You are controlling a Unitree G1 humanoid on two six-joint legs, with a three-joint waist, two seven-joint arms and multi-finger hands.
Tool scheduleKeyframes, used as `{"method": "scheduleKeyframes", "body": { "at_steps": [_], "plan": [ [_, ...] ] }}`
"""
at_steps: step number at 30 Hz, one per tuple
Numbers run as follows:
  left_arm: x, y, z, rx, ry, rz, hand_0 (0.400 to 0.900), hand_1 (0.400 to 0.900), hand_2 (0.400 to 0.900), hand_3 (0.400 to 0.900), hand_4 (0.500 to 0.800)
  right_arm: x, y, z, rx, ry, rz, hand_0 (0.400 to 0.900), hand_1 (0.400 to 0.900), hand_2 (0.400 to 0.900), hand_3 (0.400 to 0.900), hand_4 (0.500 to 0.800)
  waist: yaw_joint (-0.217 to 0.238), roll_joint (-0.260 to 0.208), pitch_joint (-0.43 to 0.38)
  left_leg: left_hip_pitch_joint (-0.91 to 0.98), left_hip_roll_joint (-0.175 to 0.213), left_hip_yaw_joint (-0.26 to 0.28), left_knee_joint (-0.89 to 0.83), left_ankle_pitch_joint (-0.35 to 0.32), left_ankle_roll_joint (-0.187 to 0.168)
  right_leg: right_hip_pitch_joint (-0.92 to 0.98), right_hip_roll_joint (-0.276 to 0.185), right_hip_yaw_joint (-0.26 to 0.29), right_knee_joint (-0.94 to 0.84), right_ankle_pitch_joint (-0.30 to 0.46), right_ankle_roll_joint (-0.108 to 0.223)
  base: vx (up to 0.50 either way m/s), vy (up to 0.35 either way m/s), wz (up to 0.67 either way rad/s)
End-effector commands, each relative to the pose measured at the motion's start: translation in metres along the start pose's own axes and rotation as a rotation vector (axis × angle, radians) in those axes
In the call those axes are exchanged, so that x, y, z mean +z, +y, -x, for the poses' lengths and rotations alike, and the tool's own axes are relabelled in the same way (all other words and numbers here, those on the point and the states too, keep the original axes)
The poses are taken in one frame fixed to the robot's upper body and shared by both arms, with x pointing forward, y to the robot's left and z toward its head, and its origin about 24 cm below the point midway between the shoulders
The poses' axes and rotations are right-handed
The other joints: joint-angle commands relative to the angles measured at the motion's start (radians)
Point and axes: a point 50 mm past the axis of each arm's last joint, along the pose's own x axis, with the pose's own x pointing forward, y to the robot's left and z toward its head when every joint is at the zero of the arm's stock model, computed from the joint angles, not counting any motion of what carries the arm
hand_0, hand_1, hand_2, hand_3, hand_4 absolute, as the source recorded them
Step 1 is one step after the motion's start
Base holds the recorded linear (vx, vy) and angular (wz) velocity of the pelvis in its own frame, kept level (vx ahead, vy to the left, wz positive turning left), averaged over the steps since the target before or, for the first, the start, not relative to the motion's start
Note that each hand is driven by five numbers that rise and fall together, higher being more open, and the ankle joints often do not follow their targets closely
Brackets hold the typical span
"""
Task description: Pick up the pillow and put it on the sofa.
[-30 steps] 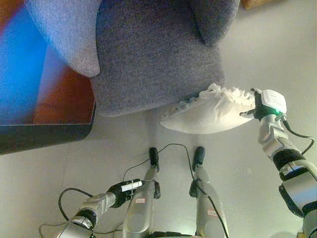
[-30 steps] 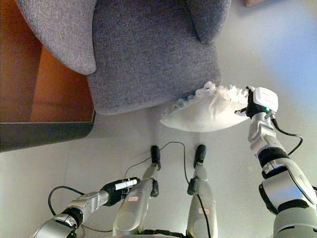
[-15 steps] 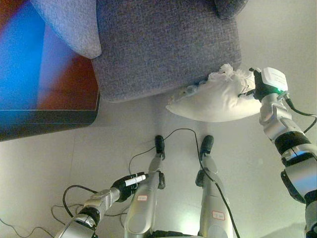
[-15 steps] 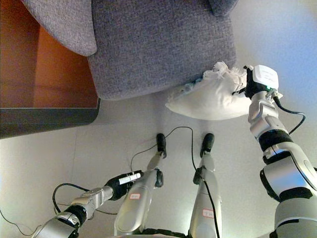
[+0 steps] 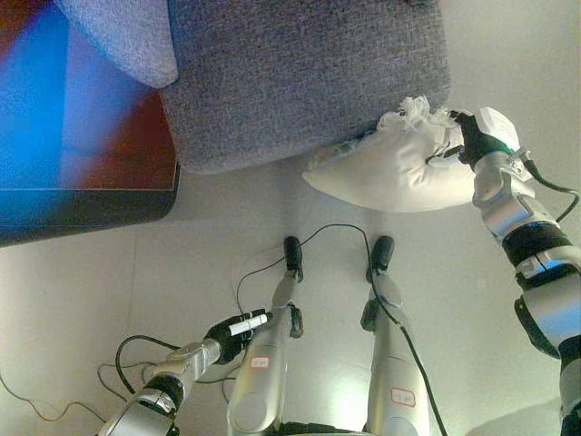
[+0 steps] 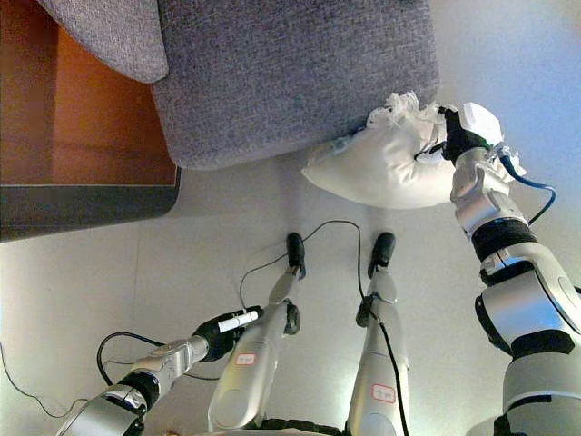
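Note:
A white pillow [image 5: 386, 170] with a frilled edge rests on the floor against the front right corner of the grey sofa seat [image 5: 300, 73]. My right hand [image 5: 467, 141] is spread on the pillow's right end and holds it against the seat's front edge; it also shows in the right eye view [image 6: 454, 141]. The pillow [image 6: 381, 168] tilts down to the left, resting on the floor. My left hand [image 5: 231, 329] hangs low at the lower left with its fingers open, holding nothing.
A grey sofa armrest [image 5: 123, 36] rises at the upper left. A dark-framed wooden table [image 6: 82, 195] stands to the left of the sofa. Pale floor [image 5: 100, 282] spreads in front of the sofa.
My right hand has moved lower and further over the pillow's right end. The whole view has shifted as the camera moved. The left hand stays low.

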Motion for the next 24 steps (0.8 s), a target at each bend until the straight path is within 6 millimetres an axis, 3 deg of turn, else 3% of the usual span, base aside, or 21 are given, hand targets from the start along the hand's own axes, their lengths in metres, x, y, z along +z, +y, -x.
{"method": "scheduleKeyframes", "body": {
  "at_steps": [1,10,11,12,17,24],
  "plan": [
    [-0.016,-0.017,-0.006,-0.073,0.088,-0.003,0.900,0.900,0.900,0.900,0.800,0.045,-0.055,-0.004,-0.104,-0.142,-0.047,0.900,0.900,0.900,0.900,0.800,0.020,0.036,0.020,-0.084,-0.025,-0.078,0.118,-0.095,-0.021,-0.016,0.051,-0.038,0.142,-0.153,0.034,0.00,0.000,0.00],
    [-0.011,-0.021,-0.008,-0.079,0.074,-0.008,0.900,0.900,0.900,0.900,0.800,0.070,-0.059,-0.004,0.016,-0.173,-0.051,0.900,0.900,0.900,0.900,0.800,0.033,0.041,0.020,-0.117,-0.023,-0.083,0.143,-0.095,-0.024,-0.049,0.045,-0.043,0.174,-0.163,0.028,0.00,0.000,0.00],
    [-0.010,-0.021,-0.008,-0.080,0.074,-0.008,0.900,0.900,0.900,0.900,0.800,0.072,-0.060,-0.004,0.016,-0.177,-0.060,0.445,0.445,0.445,0.445,0.527,0.035,0.041,0.020,-0.122,-0.023,-0.083,0.146,-0.094,-0.023,-0.053,0.044,-0.044,0.178,-0.164,0.027,0.00,0.000,0.00],
    [-0.009,-0.021,-0.008,-0.079,0.074,-0.008,0.900,0.900,0.900,0.900,0.800,0.074,-0.062,-0.004,0.004,-0.186,-0.063,0.400,0.400,0.400,0.400,0.500,0.036,0.041,0.020,-0.126,-0.022,-0.083,0.150,-0.095,-0.023,-0.056,0.043,-0.045,0.182,-0.166,0.027,0.00,0.000,0.00],
    [-0.010,-0.021,-0.008,-0.074,0.073,-0.006,0.900,0.900,0.900,0.900,0.800,0.079,-0.070,-0.003,-0.054,-0.198,-0.066,0.400,0.400,0.400,0.400,0.500,0.038,0.038,0.020,-0.135,-0.018,-0.084,0.151,-0.095,-0.024,-0.066,0.045,-0.048,0.193,-0.169,0.028,0.00,0.000,0.00],
    [-0.011,-0.022,-0.008,-0.078,0.072,-0.003,0.900,0.900,0.900,0.900,0.800,0.071,-0.069,-0.004,-0.042,-0.183,-0.085,0.400,0.400,0.400,0.400,0.500,0.039,0.034,0.020,-0.123,-0.014,-0.085,0.144,-0.095,-0.023,-0.055,0.047,-0.053,0.191,-0.171,0.027,0.00,-0.001,-0.01]
  ]
}}
